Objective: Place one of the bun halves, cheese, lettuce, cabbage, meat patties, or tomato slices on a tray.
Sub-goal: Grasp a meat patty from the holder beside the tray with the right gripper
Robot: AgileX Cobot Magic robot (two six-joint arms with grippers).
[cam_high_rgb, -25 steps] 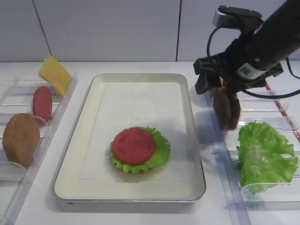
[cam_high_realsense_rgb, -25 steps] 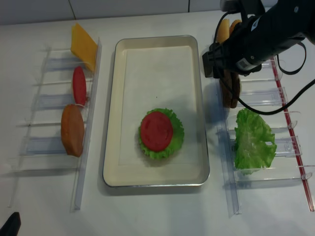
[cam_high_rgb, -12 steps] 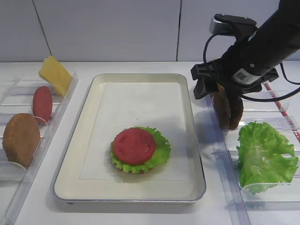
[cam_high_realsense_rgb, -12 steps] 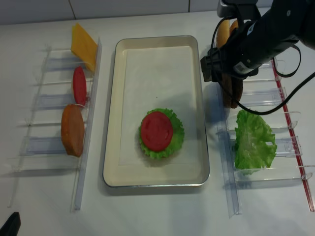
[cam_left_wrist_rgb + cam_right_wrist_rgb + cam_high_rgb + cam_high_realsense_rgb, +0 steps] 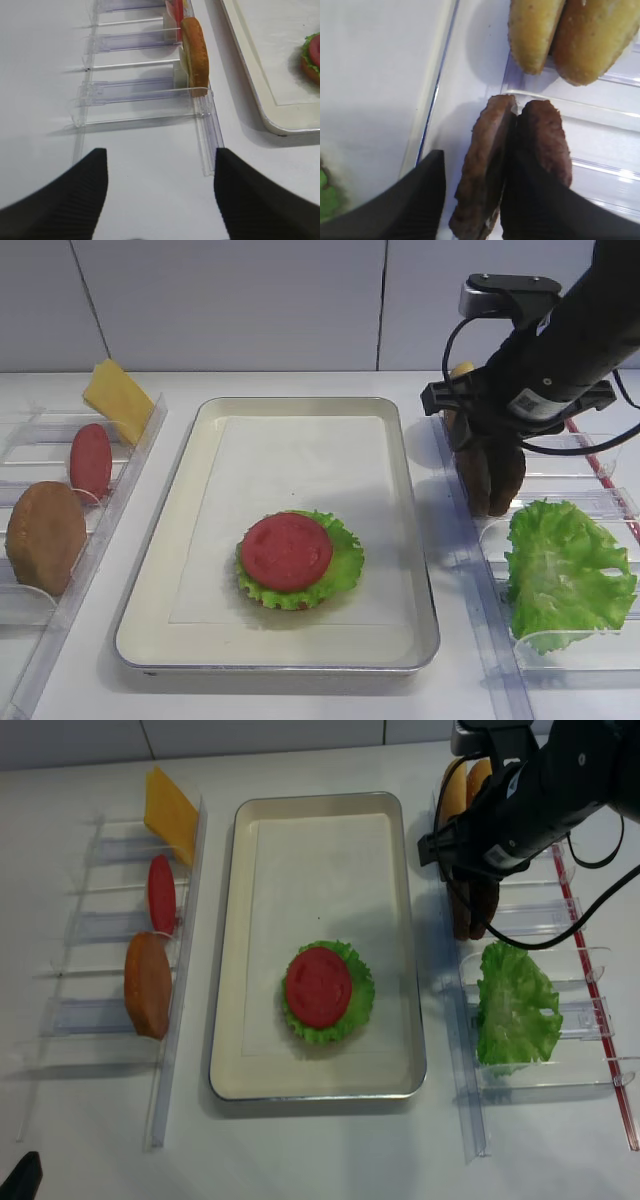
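Two meat patties [image 5: 490, 480] stand on edge in the right rack. My right gripper [image 5: 476, 155] straddles the left patty [image 5: 485, 165]. One finger [image 5: 535, 200] is wedged between the two patties, and the other finger [image 5: 415, 200] is a sliver off the patty's outer face. The cream tray [image 5: 165, 540] holds a stack of bun, lettuce [image 5: 345, 560] and a tomato slice [image 5: 286, 551]. My left gripper [image 5: 160, 152] hangs open over bare table beside the left rack. Cabbage is out of view.
The left rack holds cheese [image 5: 118, 398], a tomato slice [image 5: 90, 460] and a bun half [image 5: 45, 535]. The right rack holds two bun halves [image 5: 535, 30] behind the patties and a lettuce leaf [image 5: 565, 570] in front.
The right gripper's jaws have narrowed round the left patty, and the arm has settled slightly lower over the rack. Everything else is unmoved.
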